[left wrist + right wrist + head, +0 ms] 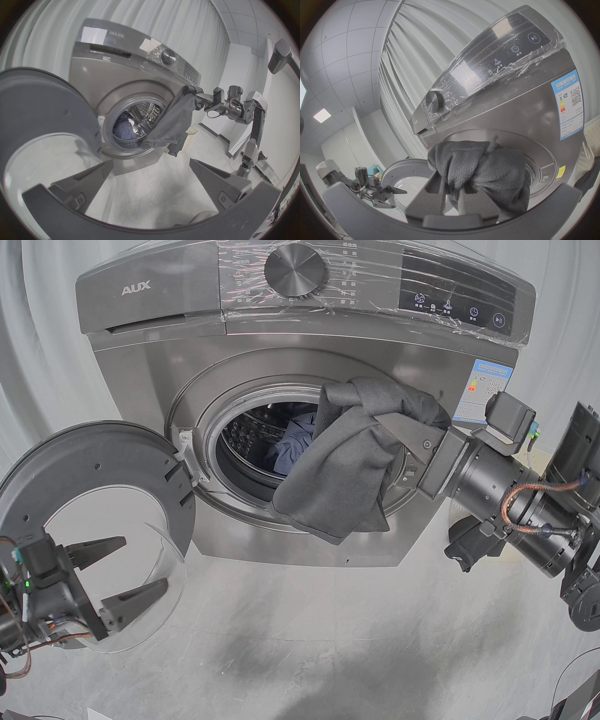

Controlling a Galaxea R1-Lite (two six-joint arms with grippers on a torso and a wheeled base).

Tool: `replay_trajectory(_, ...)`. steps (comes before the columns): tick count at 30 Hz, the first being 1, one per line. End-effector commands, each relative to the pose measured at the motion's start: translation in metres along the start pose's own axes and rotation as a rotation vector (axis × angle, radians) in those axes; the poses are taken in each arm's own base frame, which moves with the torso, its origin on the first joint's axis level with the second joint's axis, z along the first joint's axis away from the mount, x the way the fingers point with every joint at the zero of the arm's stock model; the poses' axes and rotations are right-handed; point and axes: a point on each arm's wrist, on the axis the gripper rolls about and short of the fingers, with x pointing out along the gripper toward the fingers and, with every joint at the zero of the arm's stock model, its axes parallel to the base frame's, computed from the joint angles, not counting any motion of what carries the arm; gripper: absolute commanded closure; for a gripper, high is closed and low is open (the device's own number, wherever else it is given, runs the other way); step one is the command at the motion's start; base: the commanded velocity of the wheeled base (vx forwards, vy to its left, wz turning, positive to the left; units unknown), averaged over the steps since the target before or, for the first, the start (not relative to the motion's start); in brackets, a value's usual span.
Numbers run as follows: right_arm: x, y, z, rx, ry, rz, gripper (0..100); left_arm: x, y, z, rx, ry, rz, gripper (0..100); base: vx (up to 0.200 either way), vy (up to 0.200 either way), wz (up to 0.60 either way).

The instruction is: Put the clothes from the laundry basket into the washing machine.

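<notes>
At the round opening of the washing machine (150, 371), the right gripper (382, 419) is clenched on a dark grey garment (337, 484) that drapes down across it. Inside the drum (250, 427) lies a blue garment (294, 440). Farther left, the left gripper (145, 562) hangs released before the swung-open door (94, 452).

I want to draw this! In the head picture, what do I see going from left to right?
First the left gripper → door hinge → dark grey garment → blue-and-white label.
</notes>
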Motion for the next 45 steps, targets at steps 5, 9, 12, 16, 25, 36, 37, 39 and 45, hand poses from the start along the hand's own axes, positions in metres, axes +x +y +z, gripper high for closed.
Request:
replay_trajectory(5,0.004,0.005,0.000,0.009,-0.006,0.019,100,0.087,0.006,-0.024,-0.069,0.117,-0.101,0,0.000,0.000,0.00)
replay_trajectory(9,0.002,0.005,0.001,0.009,-0.003,0.018,100,0.123,0.014,-0.036,-0.087,0.109,-0.120,0,0.000,0.000,0.00)
replay_trajectory(12,0.002,0.005,0.000,0.009,-0.001,0.017,100,0.142,0.015,-0.041,-0.085,0.106,-0.126,0,0.000,0.000,0.00)
replay_trajectory(16,0.002,0.007,0.000,0.010,-0.003,0.022,100,0.158,0.020,-0.046,-0.086,0.110,-0.123,0,0.000,0.000,0.00)
replay_trajectory(25,0.001,0.010,0.000,0.014,-0.002,0.035,100,0.184,0.027,-0.052,-0.123,0.117,-0.124,0,0.000,0.000,0.00)
replay_trajectory(36,0.000,0.014,-0.002,0.019,0.004,0.046,100,0.221,0.037,-0.054,-0.122,0.060,-0.121,0,0.000,0.000,0.00)
replay_trajectory(37,0.000,0.014,-0.003,0.019,0.006,0.047,100,0.223,0.038,-0.054,-0.123,0.050,-0.122,0,0.000,0.000,0.00)
replay_trajectory(39,0.000,0.014,-0.003,0.019,0.007,0.046,100,0.228,0.038,-0.052,-0.126,0.019,-0.124,0,0.000,0.000,0.00)
replay_trajectory(45,0.000,0.013,-0.003,0.019,0.010,0.043,100,0.228,0.035,-0.042,-0.120,-0.040,-0.143,0,0.000,0.000,0.00)
